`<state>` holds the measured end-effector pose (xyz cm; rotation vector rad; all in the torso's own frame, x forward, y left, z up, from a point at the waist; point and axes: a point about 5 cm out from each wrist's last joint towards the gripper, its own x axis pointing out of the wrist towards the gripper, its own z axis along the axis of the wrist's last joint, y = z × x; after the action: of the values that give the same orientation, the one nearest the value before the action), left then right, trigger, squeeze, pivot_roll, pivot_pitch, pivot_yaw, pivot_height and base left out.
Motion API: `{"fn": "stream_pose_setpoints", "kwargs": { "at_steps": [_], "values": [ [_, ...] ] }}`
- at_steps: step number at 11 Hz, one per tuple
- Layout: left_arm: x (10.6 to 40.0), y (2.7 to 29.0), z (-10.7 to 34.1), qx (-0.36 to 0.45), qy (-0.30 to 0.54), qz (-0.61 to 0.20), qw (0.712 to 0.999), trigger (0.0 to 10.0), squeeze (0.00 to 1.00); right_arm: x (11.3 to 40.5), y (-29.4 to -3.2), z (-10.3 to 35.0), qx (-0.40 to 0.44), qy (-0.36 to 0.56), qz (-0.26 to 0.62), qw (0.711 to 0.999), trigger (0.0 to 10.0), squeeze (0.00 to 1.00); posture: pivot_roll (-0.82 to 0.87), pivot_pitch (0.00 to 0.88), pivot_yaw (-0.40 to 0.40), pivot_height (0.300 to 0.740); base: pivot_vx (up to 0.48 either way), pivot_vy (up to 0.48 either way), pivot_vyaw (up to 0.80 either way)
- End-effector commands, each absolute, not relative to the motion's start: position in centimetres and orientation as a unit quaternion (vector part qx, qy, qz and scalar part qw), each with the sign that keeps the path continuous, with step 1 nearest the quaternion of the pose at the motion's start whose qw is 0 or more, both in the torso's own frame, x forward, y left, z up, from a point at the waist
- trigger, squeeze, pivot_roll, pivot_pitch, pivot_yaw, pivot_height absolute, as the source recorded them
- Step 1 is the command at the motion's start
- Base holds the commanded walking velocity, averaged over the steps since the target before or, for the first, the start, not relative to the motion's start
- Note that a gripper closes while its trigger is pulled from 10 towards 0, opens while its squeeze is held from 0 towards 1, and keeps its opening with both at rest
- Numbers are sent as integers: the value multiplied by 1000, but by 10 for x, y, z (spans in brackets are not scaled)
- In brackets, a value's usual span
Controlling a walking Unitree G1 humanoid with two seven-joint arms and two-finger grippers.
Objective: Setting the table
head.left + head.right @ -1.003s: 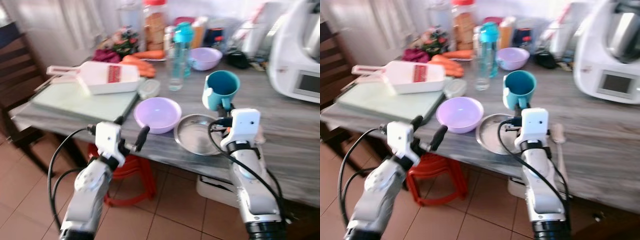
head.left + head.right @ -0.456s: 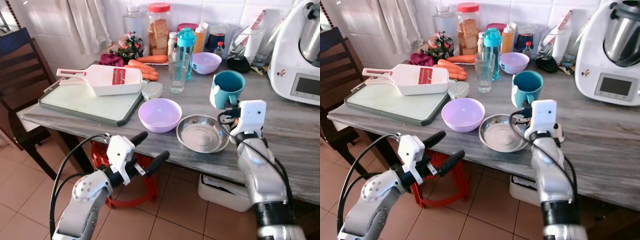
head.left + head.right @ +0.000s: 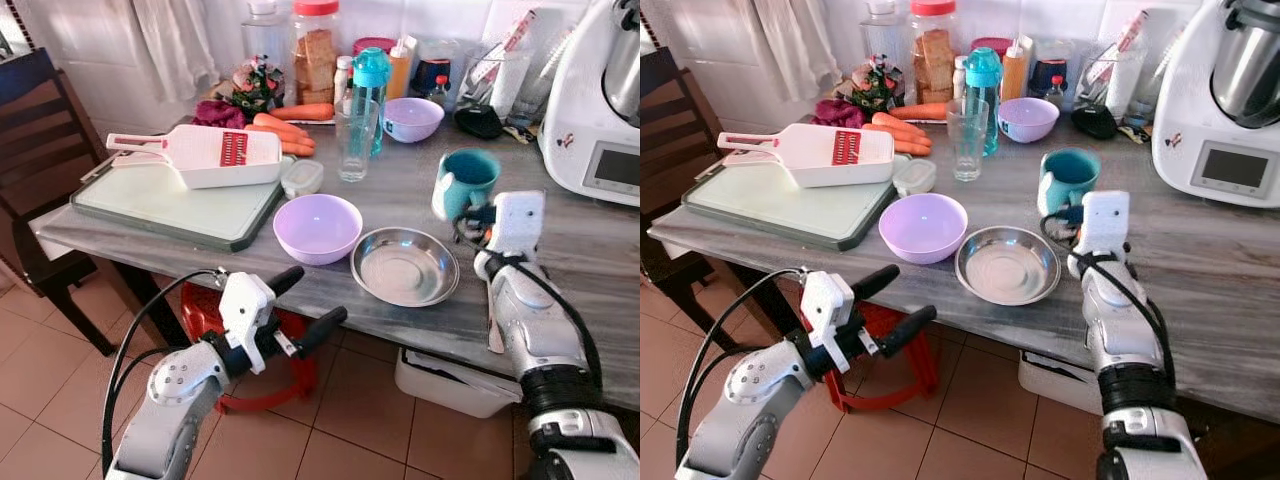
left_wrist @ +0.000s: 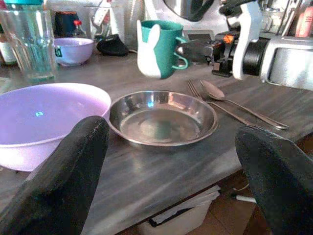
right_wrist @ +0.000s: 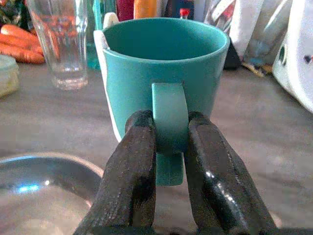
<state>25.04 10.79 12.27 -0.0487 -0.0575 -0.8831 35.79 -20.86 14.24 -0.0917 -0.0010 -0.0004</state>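
While the right gripper [image 5: 168,161] clamps the handle of the teal mug [image 3: 1070,178] between its two black fingers [image 5: 132,186], the mug is held upright, mouth up, with the handle pointing back toward the robot. The mug is above the right of the grey wooden table [image 3: 1240,270], just behind the steel dish [image 3: 1007,265]; its base is clear of the table. A white rabbit-ear figure shows on the mug's side in the left wrist view. Nothing can be seen inside the mug.

The steel dish is shallow, round and holds nothing. Just to its left is a lilac bowl [image 3: 924,226], also holding nothing. A fork and spoon [image 4: 230,102] lie side by side on the table to the right of the dish, their handles running toward the table's front edge.

The left gripper [image 3: 305,305] hovers at the front edge of the table, fingers spread wide and holding nothing.

Further back stand a clear glass [image 3: 966,140], a turquoise-capped bottle [image 3: 982,80] and a second lilac bowl [image 3: 1027,118]. A white slicer [image 3: 815,153] lies on a pale green cutting board [image 3: 780,205], long axis across the table, handle to the left. Carrots [image 3: 902,135] lie behind it. A white kitchen appliance [image 3: 1230,100] occupies the right rear corner.
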Motion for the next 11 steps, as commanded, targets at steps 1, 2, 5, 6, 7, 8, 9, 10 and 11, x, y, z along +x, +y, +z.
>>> {"fn": "stream_pose_setpoints", "kwargs": {
  "at_steps": [1,2,5,6,7,8,9,10,11],
  "values": [
    [250,107,127,-20,-31,-435,900,10000,0,364,-207,152,-40,-19,9,999,10000,0,-1,47,27,740,0,0,0],
    [250,107,127,-20,-30,-437,899,10000,0,365,-204,148,-39,-14,14,999,10000,0,4,50,31,740,0,0,0],
    [250,108,127,-21,-25,-438,899,10000,0,366,-205,139,-36,-7,19,999,10000,0,9,54,36,740,0,0,0],
    [250,108,127,-22,-24,-437,899,10000,0,365,-205,136,-34,-2,20,999,10000,0,12,53,36,740,0,0,0],
    [250,109,127,-22,-23,-437,899,10000,0,365,-205,134,-32,-1,22,999,10000,0,12,53,36,740,0,0,0],
    [250,109,126,-22,-23,-437,899,10000,0,365,-205,133,-32,-1,23,999,10000,600,13,53,37,740,0,0,0],
    [251,109,126,-21,-22,-437,899,10000,0,365,-204,132,-30,-1,23,999,10000,1000,13,53,37,740,0,0,0],
    [251,109,126,-21,-22,-437,899,10000,0,365,-204,130,-29,0,24,999,10000,1000,15,51,38,740,0,0,0],
    [252,109,126,-21,-22,-436,899,10000,0,365,-204,130,-29,0,25,999,10000,1000,15,51,38,740,0,0,0]
  ]
}}
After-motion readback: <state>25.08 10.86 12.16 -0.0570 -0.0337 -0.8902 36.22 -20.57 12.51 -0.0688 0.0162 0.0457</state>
